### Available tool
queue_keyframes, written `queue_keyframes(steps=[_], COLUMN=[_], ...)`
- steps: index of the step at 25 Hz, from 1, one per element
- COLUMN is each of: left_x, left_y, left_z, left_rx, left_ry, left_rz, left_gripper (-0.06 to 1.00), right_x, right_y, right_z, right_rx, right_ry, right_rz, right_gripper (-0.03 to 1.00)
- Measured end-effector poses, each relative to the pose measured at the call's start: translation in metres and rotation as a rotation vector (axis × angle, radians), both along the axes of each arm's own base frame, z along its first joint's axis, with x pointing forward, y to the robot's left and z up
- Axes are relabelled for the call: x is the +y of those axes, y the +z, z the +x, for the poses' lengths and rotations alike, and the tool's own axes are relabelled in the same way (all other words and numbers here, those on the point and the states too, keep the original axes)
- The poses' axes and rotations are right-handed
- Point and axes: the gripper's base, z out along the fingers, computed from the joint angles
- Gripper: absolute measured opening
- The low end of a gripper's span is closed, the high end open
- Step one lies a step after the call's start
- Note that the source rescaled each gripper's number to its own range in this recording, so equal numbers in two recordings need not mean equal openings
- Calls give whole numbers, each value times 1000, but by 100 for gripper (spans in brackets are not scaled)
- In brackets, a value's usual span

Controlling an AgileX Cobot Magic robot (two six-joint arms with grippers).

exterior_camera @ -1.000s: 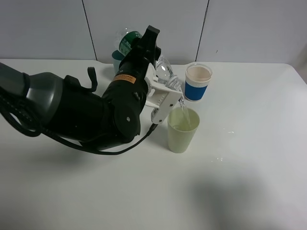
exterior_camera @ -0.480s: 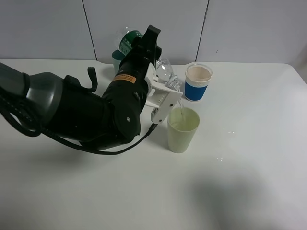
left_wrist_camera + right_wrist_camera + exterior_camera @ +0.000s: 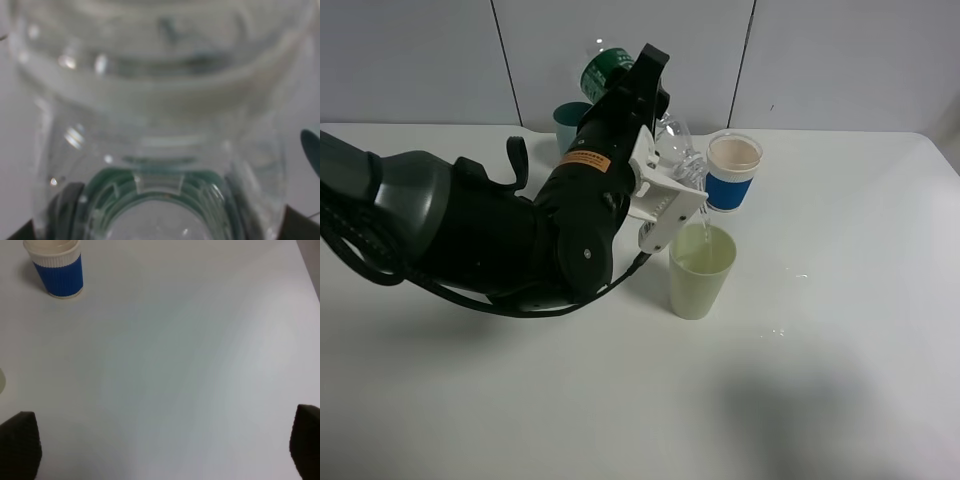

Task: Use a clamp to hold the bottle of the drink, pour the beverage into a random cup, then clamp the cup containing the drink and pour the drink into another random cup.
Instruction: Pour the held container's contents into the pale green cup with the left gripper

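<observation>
In the high view the bulky black left arm (image 3: 490,235) reaches in from 9 o'clock. The left gripper (image 3: 672,185) is clamped tight on the bottle (image 3: 665,140), its black fingers pressing it on either side. The bottle is tipped well over, with its base and green label (image 3: 603,68) raised toward 11 o'clock and its neck pointing down toward 5 o'clock. A thin stream of liquid (image 3: 704,222) falls from the mouth into the yellow cup (image 3: 701,270), which stands upright near the middle of the table (image 3: 860,220) and is already partly filled. The blue cup (image 3: 732,172) stands upright at about 1 o'clock from the yellow cup, near it but not touching. The teal cup (image 3: 568,120) sits at 10 o'clock, behind the arm and partly hidden by it. A few droplets (image 3: 800,275) lie on the table at 3 and 5 o'clock from the yellow cup. The left wrist view is filled by the blurred bottle (image 3: 160,100), with its clear plastic close to the lens. In the right wrist view the right gripper (image 3: 162,445) hangs over bare table (image 3: 190,355) with its jaws spread wide and nothing between them. There the blue cup (image 3: 55,267) stands well apart from the dark fingertips (image 3: 20,437).
</observation>
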Motion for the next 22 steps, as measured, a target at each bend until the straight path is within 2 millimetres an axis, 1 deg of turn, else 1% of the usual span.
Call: queue_keyframes(steps=[7,18,22], left_x=[-2,-3,-7], left_y=[1,2,4], left_z=[0,-1,-2], left_rx=[-12,-40,-76], left_ry=[-17,-28,-69], left_rz=[7,106,141], left_gripper=[2,2,2], right_x=[0,0,0], right_y=[0,0,0], right_z=[0,0,0], right_rx=[0,0,0], right_ry=[0,0,0], right_rz=[0,0,0], right_gripper=[100,100,100])
